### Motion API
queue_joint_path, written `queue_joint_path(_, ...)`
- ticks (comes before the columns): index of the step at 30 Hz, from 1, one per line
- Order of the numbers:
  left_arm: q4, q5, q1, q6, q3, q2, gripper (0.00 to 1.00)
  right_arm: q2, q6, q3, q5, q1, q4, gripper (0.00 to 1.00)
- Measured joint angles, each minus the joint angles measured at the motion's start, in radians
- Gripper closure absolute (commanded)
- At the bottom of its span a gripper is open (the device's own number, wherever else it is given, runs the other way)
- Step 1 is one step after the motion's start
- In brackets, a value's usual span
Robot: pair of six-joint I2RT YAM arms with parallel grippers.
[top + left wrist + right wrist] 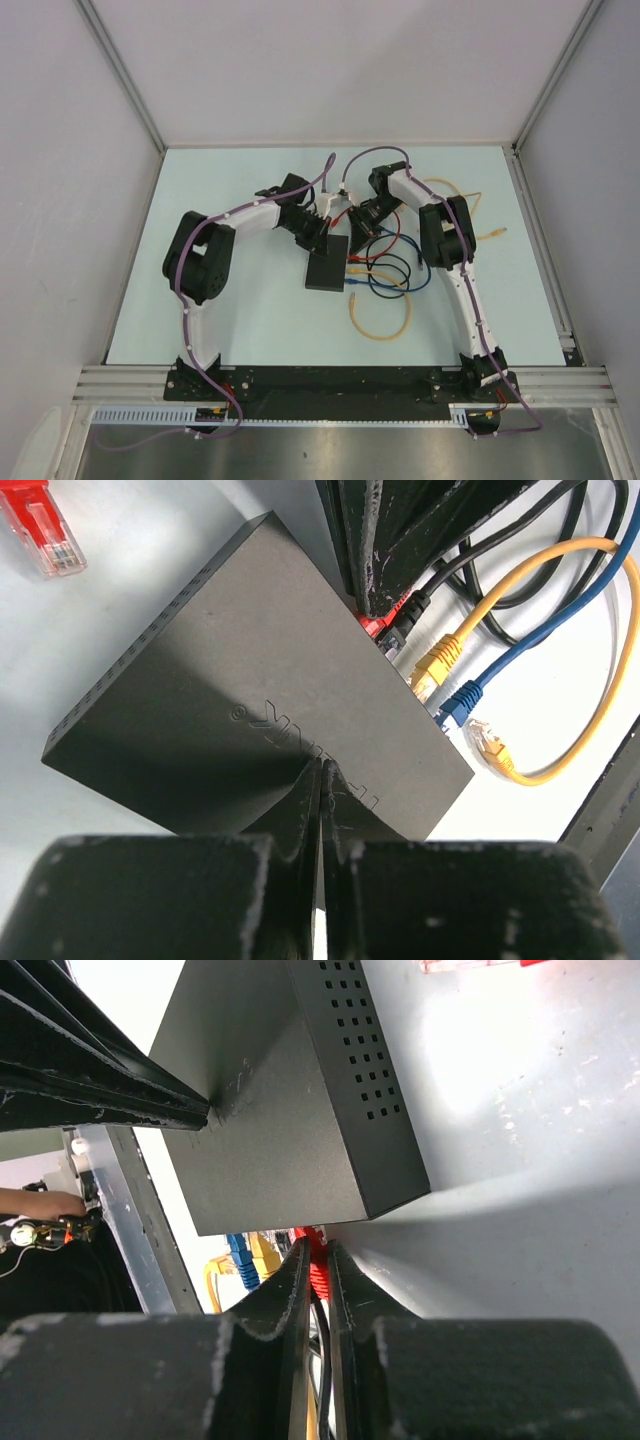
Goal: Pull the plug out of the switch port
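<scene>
The switch (327,272) is a flat matte-black box lying mid-table. In the left wrist view the switch (230,690) fills the middle, and my left gripper (322,768) is shut, its tips pressing down on the top. Red (374,626), black (402,630), yellow (437,666) and blue (460,702) plugs sit in a row along its port side. My right gripper (318,1256) is shut on the red plug (318,1265) at the port edge of the switch (290,1110). In the top view the left gripper (320,240) is over the switch's far half and the right gripper is beside the switch's right edge.
A loose red plug (46,530) lies on the table beyond the switch, and a loose yellow plug (490,748) lies beside the blue one. Blue, black and yellow cables (385,285) loop to the right of the switch. A yellow cable (468,205) trails to the far right.
</scene>
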Motion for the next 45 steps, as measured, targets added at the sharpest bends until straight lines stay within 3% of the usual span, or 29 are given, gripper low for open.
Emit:
queue_joint_path(5, -0.001, 0.0, -0.001, 0.006, 0.0, 0.0, 0.99, 0.006, 0.0, 0.012, 0.005, -0.005, -0.008, 0.61)
queue_joint_path(11, -0.003, -0.002, -0.003, 0.014, 0.001, 0.0, 0.99, 0.036, -0.003, 0.043, -0.052, -0.023, -0.077, 0.53)
queue_joint_path(25, 0.002, -0.044, -0.023, 0.034, -0.008, -0.016, 0.99, 0.068, 0.068, 0.044, -0.082, -0.023, -0.085, 0.68)
queue_joint_path(35, 0.004, -0.057, -0.03, 0.042, -0.01, -0.02, 1.0, 0.068, 0.119, 0.051, -0.067, -0.016, -0.079, 0.6)
queue_joint_path(45, 0.003, -0.06, -0.031, 0.042, -0.01, -0.02, 1.0, 0.068, 0.133, 0.06, -0.067, -0.009, -0.079, 0.6)
